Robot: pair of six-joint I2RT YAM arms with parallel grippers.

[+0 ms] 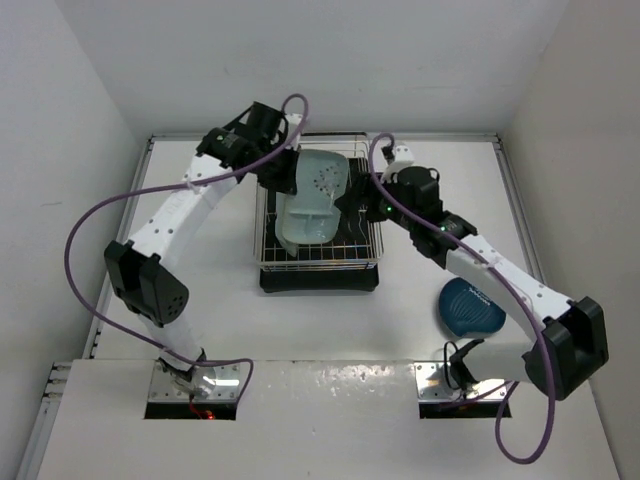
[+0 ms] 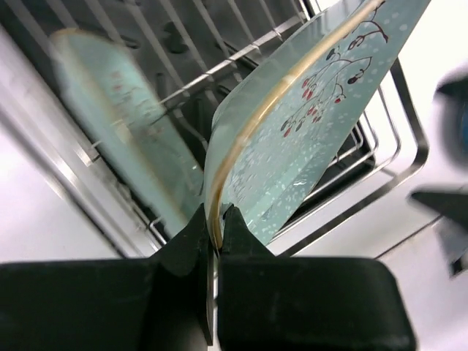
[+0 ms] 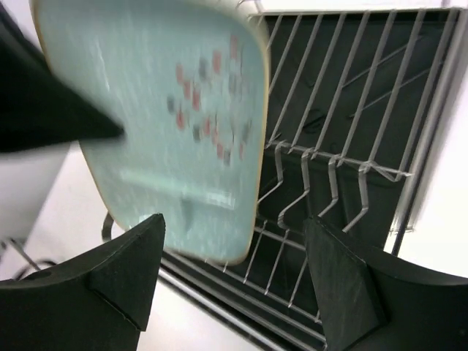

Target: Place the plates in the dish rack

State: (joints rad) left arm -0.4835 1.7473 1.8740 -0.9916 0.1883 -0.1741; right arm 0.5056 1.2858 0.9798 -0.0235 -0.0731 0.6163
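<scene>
The dish rack [image 1: 318, 262] stands mid-table. My left gripper [image 1: 284, 177] is shut on the rim of a mint-green plate [image 1: 323, 178] with a berry pattern and holds it tilted on edge over the rack's far part. In the left wrist view the fingers [image 2: 213, 228] pinch that plate [image 2: 307, 124]. A second mint plate [image 1: 305, 226] leans in the rack, blurred in the left wrist view [image 2: 121, 110]. My right gripper [image 1: 358, 206] is open and empty at the rack's right side, close to the held plate [image 3: 161, 124]. The dark blue plate [image 1: 470, 306] lies on the table at right.
The rack's wire bars [image 3: 351, 110] and black base tray [image 1: 320, 281] lie below both grippers. White walls enclose the table on the left, back and right. The right arm's forearm passes just above the blue plate.
</scene>
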